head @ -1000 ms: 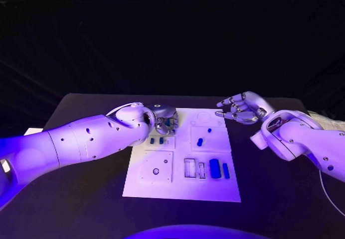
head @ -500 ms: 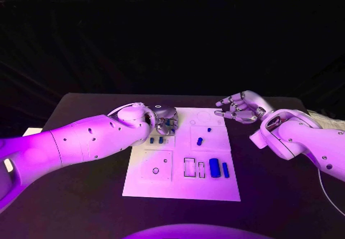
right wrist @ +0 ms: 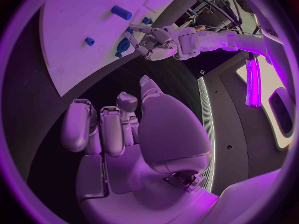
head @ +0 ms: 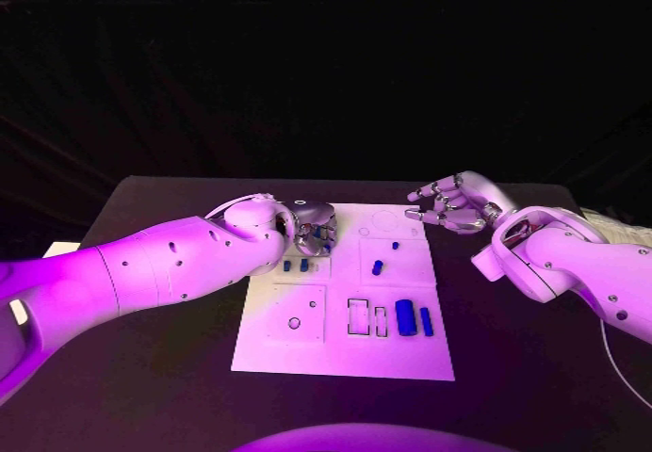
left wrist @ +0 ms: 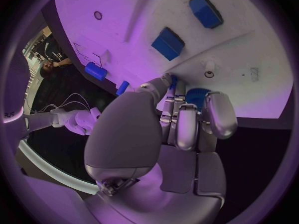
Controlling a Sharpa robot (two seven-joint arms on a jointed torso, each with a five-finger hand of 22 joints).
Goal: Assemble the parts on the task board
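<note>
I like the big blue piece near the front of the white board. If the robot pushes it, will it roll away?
Probably, yes. The big blue piece looks long and round and lies flat on the task board, so it would likely roll if pushed from the side. It looks solid and stiff, not floppy. The smooth board may let it slip easily.

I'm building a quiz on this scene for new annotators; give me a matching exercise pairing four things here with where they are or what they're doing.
Things:
1. left hand
2. right hand
3. large blue part
4. task board

Places or states:
A. lies near the board's near right corner, beside a thinner blue piece
B. over the board's far left corner, fingers curled around a blue piece
C. white plate in the middle of the black table
D. off the board's far right corner, holding nothing

Pairs: 1-B, 2-D, 3-A, 4-C
</note>
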